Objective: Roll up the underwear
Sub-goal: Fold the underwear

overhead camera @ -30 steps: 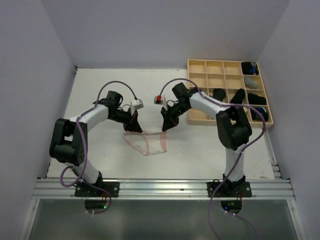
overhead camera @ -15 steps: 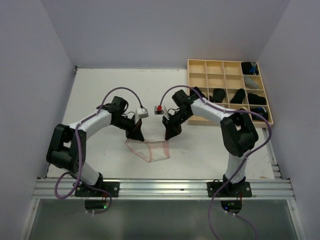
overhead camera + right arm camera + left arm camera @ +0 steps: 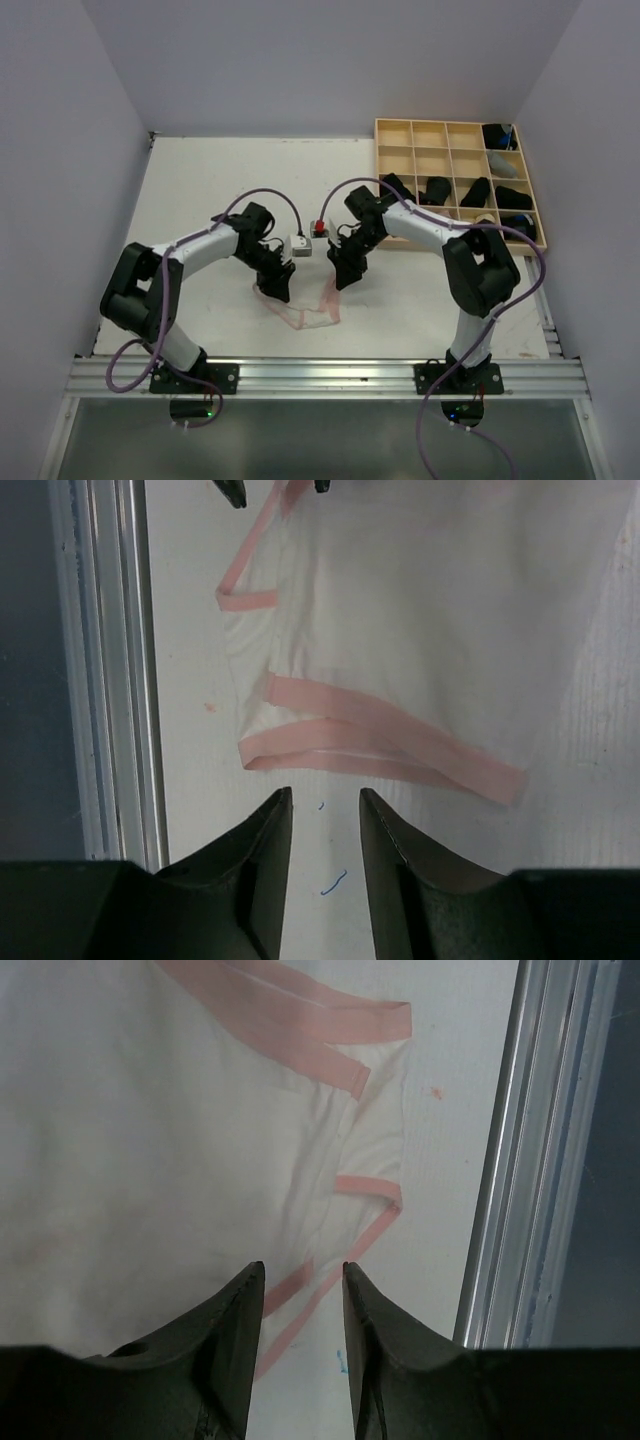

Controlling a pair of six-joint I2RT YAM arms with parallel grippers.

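Note:
The whitish underwear with pink edging [image 3: 312,306] lies crumpled on the white table near the front edge. It also shows in the left wrist view [image 3: 200,1120] and the right wrist view [image 3: 420,610]. My left gripper [image 3: 279,289] sits at its left edge, jaws a little apart [image 3: 300,1272], with a pink strap on the table seen below the gap. My right gripper [image 3: 340,277] sits at its right edge, jaws apart and empty [image 3: 325,795], just short of the folded pink band [image 3: 380,750]. Several black rolled underwear [image 3: 475,192] lie in the tray.
The pale wooden grid tray [image 3: 400,215] stands at the back right, its back left cells bare. The aluminium rail [image 3: 320,375] runs along the near edge, close to the cloth in both wrist views [image 3: 520,1160] [image 3: 110,660]. Grey walls enclose the table.
Both grippers moved toward the near edge. The underwear, stretched between them a second ago, came nearer and now lies bunched and narrower.

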